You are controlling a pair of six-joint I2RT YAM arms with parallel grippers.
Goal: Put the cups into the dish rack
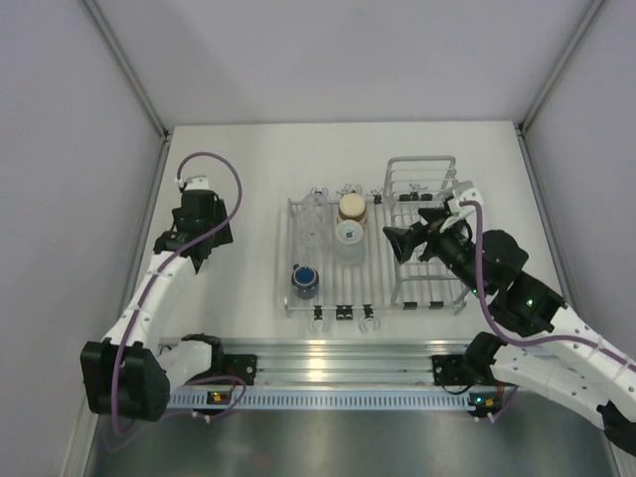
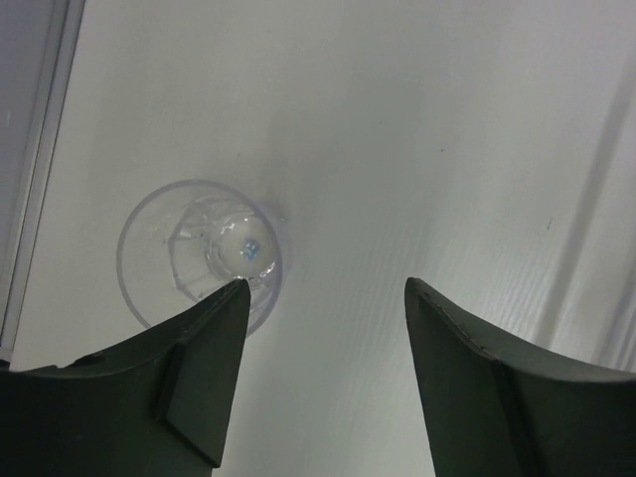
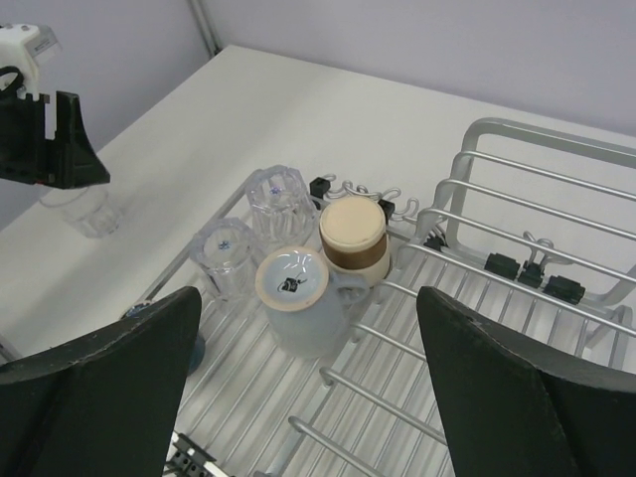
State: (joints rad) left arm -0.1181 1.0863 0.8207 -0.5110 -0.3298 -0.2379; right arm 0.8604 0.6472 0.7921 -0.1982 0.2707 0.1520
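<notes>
Your left end effector (image 2: 326, 285) is open and holds nothing; it hangs over a clear glass (image 2: 199, 253) standing on the counter (image 2: 397, 119) well left of the dish rack (image 1: 333, 268), with one finger's tip over the glass's rim. Your right end effector (image 3: 308, 294) is open and empty above the rack's flat bars. Below it a pale blue cup (image 3: 293, 298) sits bottom up against a tan-and-brown cup (image 3: 353, 238), with two clear glasses (image 3: 280, 199) just beside them and a dark blue mug (image 1: 304, 280) apart near the front.
</notes>
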